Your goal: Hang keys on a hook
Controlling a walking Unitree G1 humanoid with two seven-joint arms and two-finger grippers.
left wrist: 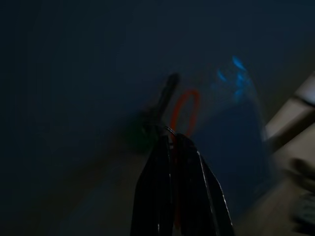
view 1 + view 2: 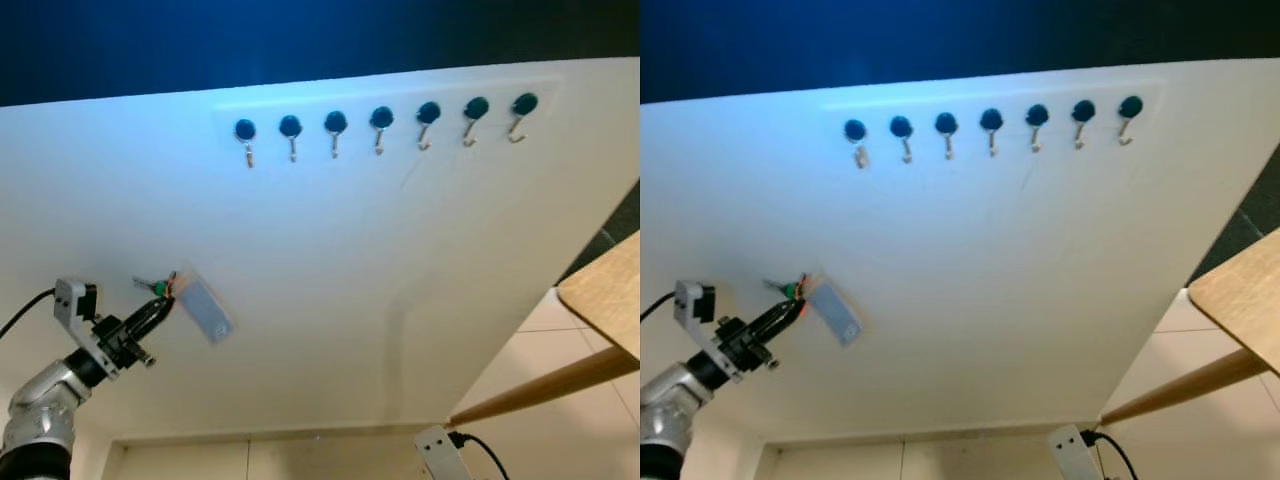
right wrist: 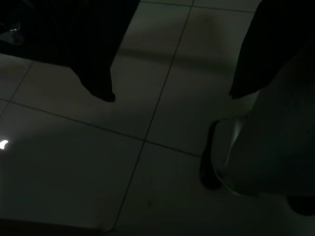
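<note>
The left arm reaches up from the lower left, its left pincer (image 2: pixel 160 306) raised toward the white wall (image 2: pixel 400 260) with both black fingers pinched together on the keys (image 2: pixel 160 287). The bunch shows a green-headed key, an orange ring (image 1: pixel 184 110) and one grey tag (image 2: pixel 205 309) hanging beside the fingertips, held well below the row of hooks (image 2: pixel 381 128). Seven hooks with dark round caps run across the wall. The right pincer (image 3: pixel 170 96) hangs idle over the tiled floor (image 3: pixel 147 172), its two fingers spread apart. A wooden bench (image 2: pixel 605 295) edge juts in at the right.
</note>
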